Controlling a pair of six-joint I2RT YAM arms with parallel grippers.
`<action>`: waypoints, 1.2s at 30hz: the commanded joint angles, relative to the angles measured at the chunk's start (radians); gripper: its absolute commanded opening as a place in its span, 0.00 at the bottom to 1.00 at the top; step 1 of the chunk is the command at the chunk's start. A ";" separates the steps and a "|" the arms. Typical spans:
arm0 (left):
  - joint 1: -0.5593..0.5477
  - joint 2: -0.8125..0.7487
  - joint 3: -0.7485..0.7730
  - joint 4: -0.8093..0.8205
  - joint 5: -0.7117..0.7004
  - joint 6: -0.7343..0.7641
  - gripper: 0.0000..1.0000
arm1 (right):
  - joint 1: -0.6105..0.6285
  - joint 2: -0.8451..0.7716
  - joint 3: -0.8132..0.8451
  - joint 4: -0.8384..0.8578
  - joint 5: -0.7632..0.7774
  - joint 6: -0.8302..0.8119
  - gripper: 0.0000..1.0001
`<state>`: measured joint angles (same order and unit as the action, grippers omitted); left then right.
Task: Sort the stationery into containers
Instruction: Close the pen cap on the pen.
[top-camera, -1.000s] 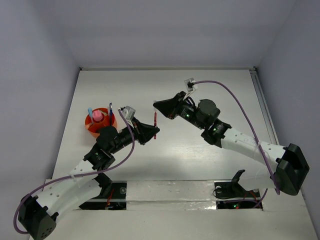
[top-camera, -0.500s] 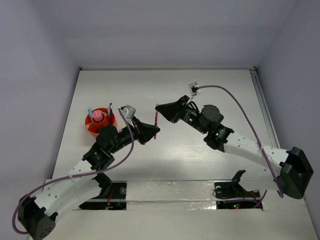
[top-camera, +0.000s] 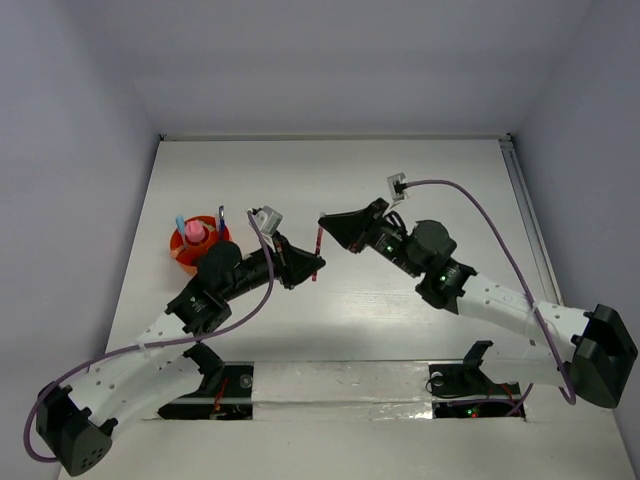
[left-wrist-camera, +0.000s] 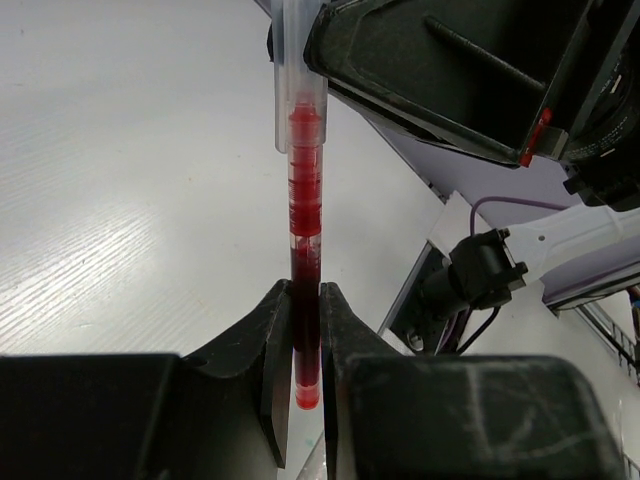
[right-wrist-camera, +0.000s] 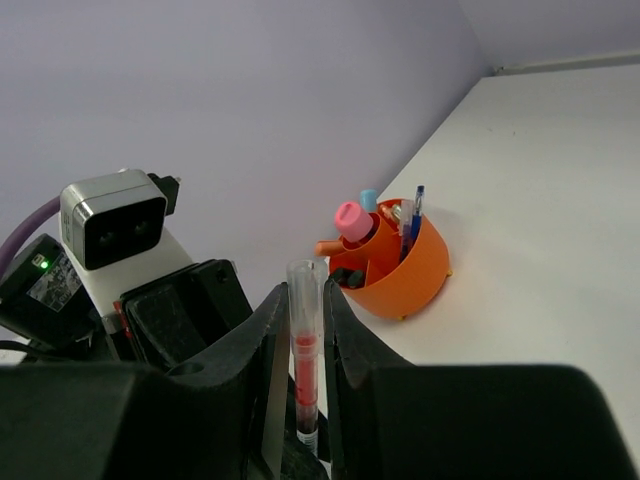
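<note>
Grips at both ends hold the red pen (top-camera: 317, 243), seemingly lifted over the middle of the table (top-camera: 420, 170). The left gripper (left-wrist-camera: 305, 310) pinches its barrel and the right gripper (right-wrist-camera: 297, 320) its clear end, with the long axis running between them. We judge the orange pot (top-camera: 181, 254), by the left edge, nearer the left arm.

Bright even light, soft shadows, sheen on table (left-wrist-camera: 120, 200), blurred foregrounds

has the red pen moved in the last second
Yes: the red pen has drifted slightly right in the top view, away from the orange pot.
</note>
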<state>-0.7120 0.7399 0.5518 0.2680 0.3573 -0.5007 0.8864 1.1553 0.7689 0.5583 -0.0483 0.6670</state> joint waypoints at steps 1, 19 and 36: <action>0.017 -0.016 0.140 0.122 -0.083 0.030 0.00 | 0.054 0.001 -0.069 -0.175 -0.156 -0.003 0.00; 0.051 0.107 0.431 0.036 -0.077 0.100 0.00 | 0.310 0.073 -0.270 -0.136 -0.022 0.082 0.00; 0.203 0.038 0.288 -0.012 0.162 0.040 0.00 | 0.286 -0.232 -0.265 -0.459 0.139 -0.027 0.00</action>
<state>-0.5087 0.7677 0.9058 0.2264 0.4435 -0.4477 1.1908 0.9962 0.3897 0.2241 0.0727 0.7425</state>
